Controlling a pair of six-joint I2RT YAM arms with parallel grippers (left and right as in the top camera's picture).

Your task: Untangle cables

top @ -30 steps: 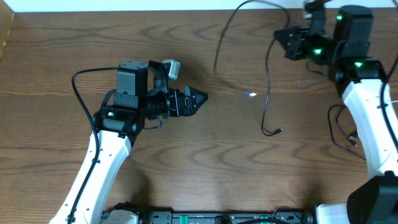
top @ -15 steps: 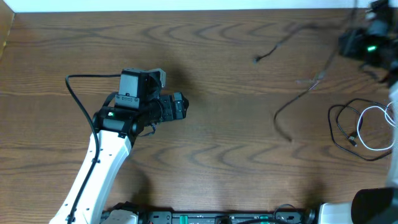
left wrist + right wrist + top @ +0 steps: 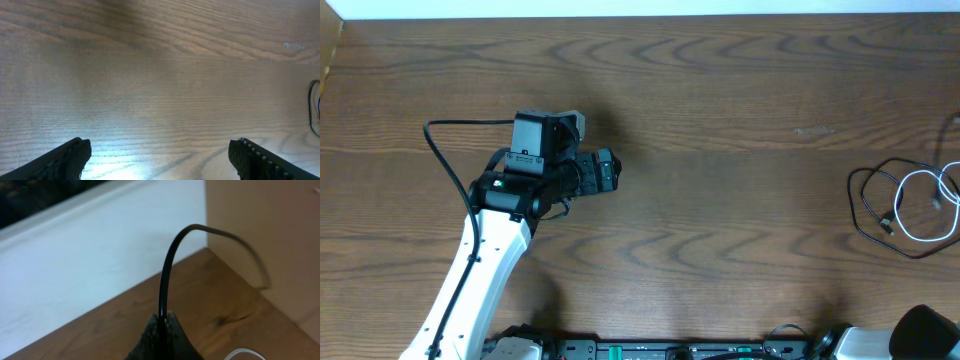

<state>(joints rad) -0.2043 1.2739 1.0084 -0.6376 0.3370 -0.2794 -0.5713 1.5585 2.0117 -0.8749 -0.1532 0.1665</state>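
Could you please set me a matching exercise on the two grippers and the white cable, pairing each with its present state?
1. left gripper
2. right gripper
3. white cable

A. lies looped on the table
B. shut on the black cable
C. open and empty

Pairs: 1-C, 2-B, 3-A.

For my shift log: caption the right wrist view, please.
Right end effector pinches the black cable, which arcs upward over the wooden table.
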